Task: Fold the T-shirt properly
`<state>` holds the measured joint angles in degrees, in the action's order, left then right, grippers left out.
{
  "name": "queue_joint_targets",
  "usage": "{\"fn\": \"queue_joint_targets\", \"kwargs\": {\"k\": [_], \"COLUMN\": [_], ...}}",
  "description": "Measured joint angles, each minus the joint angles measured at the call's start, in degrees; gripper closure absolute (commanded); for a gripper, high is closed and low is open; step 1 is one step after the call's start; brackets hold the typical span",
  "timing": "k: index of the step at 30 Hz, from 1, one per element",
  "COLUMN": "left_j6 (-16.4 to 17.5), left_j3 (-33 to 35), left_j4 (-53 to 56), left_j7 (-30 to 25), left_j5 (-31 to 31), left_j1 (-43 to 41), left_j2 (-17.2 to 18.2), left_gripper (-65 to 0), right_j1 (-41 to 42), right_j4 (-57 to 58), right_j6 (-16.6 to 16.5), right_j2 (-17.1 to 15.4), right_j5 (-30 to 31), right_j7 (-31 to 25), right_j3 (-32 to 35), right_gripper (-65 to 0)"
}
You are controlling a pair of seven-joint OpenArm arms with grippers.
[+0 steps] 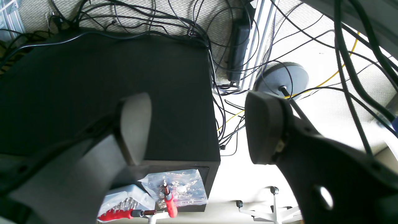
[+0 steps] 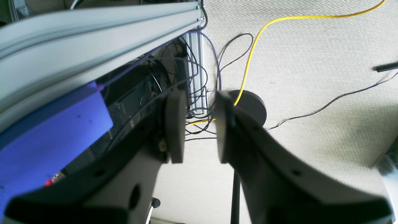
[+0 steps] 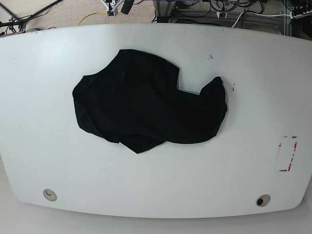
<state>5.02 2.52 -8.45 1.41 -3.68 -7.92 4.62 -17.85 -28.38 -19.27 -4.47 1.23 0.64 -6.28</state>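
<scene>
op: shirt first; the t-shirt (image 3: 146,109) lies crumpled in a black heap around the middle of the white bench (image 3: 44,146), toward the far half; no print shows, and i can't pick out sleeves or collar from the base view

obs: arms?

op: neither arm appears in the base view; both wrist cameras look down past the bench at carpet and cables; left gripper (image 1: 199,124) is spread wide with nothing between its pads, hanging above a black box (image 1: 102,90); right gripper (image 2: 194,124) has its pads parted by a narrower gap, also holding nothing, a yellow cable (image 2: 248,59) on the floor behind it

obs: so which step?

op: i judge folding not begun; next i'd bring both arms over the bench, find the hem or shoulders, and spread the cloth flat before any fold; locating real edges in that bunched mass is the hard part
</scene>
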Motion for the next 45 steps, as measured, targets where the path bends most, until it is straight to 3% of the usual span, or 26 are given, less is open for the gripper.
{"fn": "queue_joint_targets", "kwargs": {"k": [2, 14, 23, 36, 45], "left_j6": [-0.5, -0.5, -0.5, -0.3, -0.3], "left_j3": [-0.9, -2.1, -1.7, -1.7, -4.9], "left_j4": [-1.4, -6.6, -5.8, -6.5, -22.9], "left_j7": [0.6, 0.7, 0.4, 0.2, -0.7], "left_j5": [-0.2, -0.2, -0.2, -0.2, -0.2], "left_j1": [-0.7, -2.4, -2.5, -3.3, -13.4], "left_j2": [0.0, 0.0, 0.0, 0.2, 0.3], "left_gripper": [-43.1, -42.5, -42.6, -42.6, -42.4], "right_j1": [-0.7, -0.6, 0.9, 0.3, -8.1], "right_j4": [-0.9, -1.6, -0.4, -0.6, -14.2], "right_j6": [0.3, 0.4, 0.2, 0.4, 0.4], "right_j2": [0.7, 1.3, 1.0, 1.0, 1.0], "right_j5": [-0.4, -0.9, -0.9, -0.8, -0.5], "right_j7": [-2.4, -2.6, -2.1, -1.9, -1.5], "right_j3": [-0.2, -2.3, 2.9, 2.5, 2.6], "right_gripper": [-14.9, -15.4, -15.4, -15.2, -15.2]}}
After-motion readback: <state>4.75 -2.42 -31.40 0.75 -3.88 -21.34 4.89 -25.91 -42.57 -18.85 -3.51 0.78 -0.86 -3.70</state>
